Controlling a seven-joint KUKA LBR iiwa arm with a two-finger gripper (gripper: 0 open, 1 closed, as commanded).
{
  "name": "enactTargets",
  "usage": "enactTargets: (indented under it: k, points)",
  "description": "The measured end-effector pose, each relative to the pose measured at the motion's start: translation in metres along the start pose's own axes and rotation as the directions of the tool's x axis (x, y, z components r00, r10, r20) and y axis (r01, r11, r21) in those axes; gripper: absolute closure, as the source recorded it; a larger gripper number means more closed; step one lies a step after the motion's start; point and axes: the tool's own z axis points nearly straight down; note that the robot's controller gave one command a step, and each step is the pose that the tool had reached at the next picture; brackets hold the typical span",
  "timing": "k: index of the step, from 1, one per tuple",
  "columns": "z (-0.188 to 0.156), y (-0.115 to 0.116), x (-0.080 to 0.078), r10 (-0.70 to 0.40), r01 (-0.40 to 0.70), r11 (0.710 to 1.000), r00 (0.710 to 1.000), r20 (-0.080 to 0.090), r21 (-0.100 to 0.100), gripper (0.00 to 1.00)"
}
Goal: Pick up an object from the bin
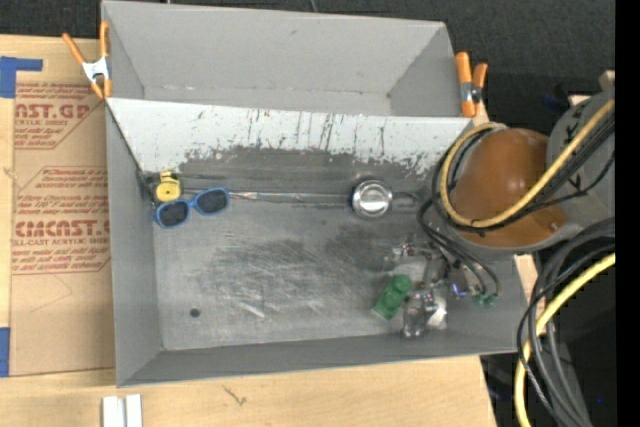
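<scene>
Grey metal bin [280,275] with a scuffed floor, the gripper [424,307] low in its lower right corner beside a small green object [391,296].

Wires and metal parts crowd the gripper's tip, so I cannot tell whether it is open or closed, or whether it has hold of anything. Behind it the arm's orange-brown cover [500,185] and looped cables run off the right of the frame. The green object lies just left of the tip; its shape is hard to make out, and contact cannot be judged. Further up and left sits a shiny round silver thing [372,199]. Well apart, at the floor's left end, lie blue sunglasses [190,207], with a yellow item [167,186] just above them, too small to identify.
</scene>
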Motion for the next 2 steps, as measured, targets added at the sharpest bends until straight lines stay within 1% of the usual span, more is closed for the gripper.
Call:
enactTargets:
  k: [1,2]
  points:
    - [-0.001,0.004,-0.001,-0.005,0.005,1.0,1.0,0.001,-0.003,1.0]
    - [-0.098,0.007,0.0,-0.015,0.015,1.0,1.0,0.01,0.0,1.0]
